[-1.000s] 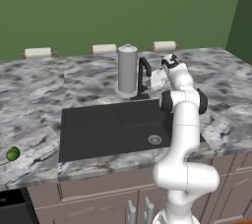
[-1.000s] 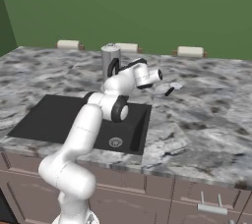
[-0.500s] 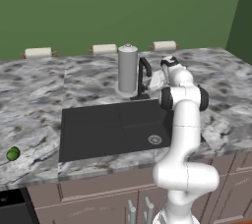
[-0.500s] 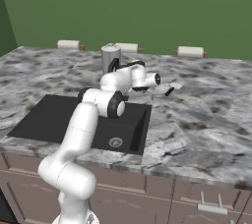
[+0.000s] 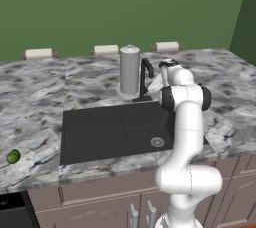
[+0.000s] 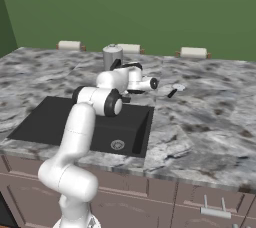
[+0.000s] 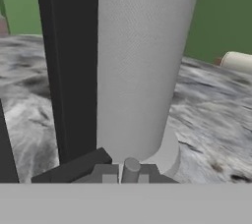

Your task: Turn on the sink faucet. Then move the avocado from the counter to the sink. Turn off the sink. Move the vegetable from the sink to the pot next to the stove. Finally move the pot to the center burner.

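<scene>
Left base view: sink (image 5: 100, 132), black basin set in marbled bench (image 5: 35, 97). Faucet (image 5: 146, 79) at sink's back edge, just beside grey canister (image 5: 129, 70). Arm's hand close against faucet on the side away from canister; fingers hidden, gap cannot be told. Avocado (image 5: 13, 156) on bench, well left of sink, near front edge. Hand view: faucet stem (image 7: 69, 70) beside canister (image 7: 142, 61).

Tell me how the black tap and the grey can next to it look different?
The tap is thin, black and bent over at the top; the can is fat, pale grey and straight with a little lid. The can stands taller than the tap. Both stand upright on the counter just behind the sink, side by side.
</scene>
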